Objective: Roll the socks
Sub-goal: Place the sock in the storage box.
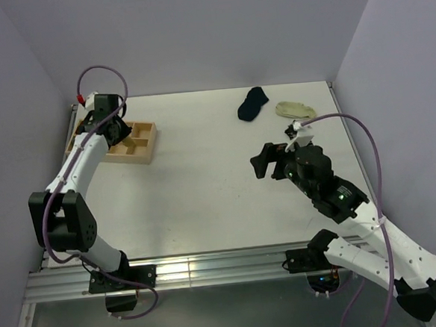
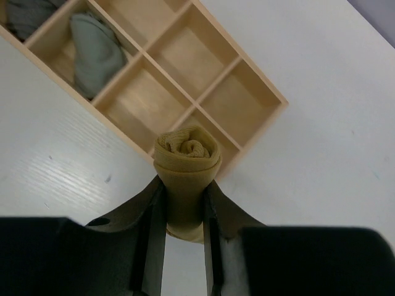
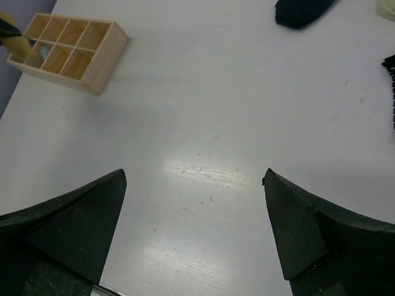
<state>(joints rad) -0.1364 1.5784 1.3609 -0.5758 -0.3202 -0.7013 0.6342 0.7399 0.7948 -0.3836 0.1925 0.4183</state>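
Fingers point(image 3: 74, 222) of the right gripper point(image 3: 194, 179) stand spread wide and released, with nothing between them but the bare white surface point(image 3: 203, 111). In the top view this gripper hovers over the right half of the surface, close beside a dark piece of fabric. A dark ribbed piece of fabric point(image 3: 390, 80) shows at the right edge of its wrist view, cut off too much to name.

Farther back on the left, the left gripper point(image 2: 184, 188) is clenched on a mustard-yellow sock point(image 2: 187, 154). The sock is wound into a tight roll, its spiral end facing the camera and its lower part pinched between the two black fingers. The roll sits over the near rim of a wooden tray point(image 2: 241, 102) divided into two rows of compartments; whether it touches the wood cannot be told. One compartment holds a light grey sock point(image 2: 95, 52), and the one beside it, at the corner of the frame, holds a darker grey sock point(image 2: 28, 15). The other compartments in view are bare wood.

Farthest back on the right, a navy sock point(image 1: 253, 103) lies crumpled, with a cream sock point(image 1: 294, 109) flat just beside it.
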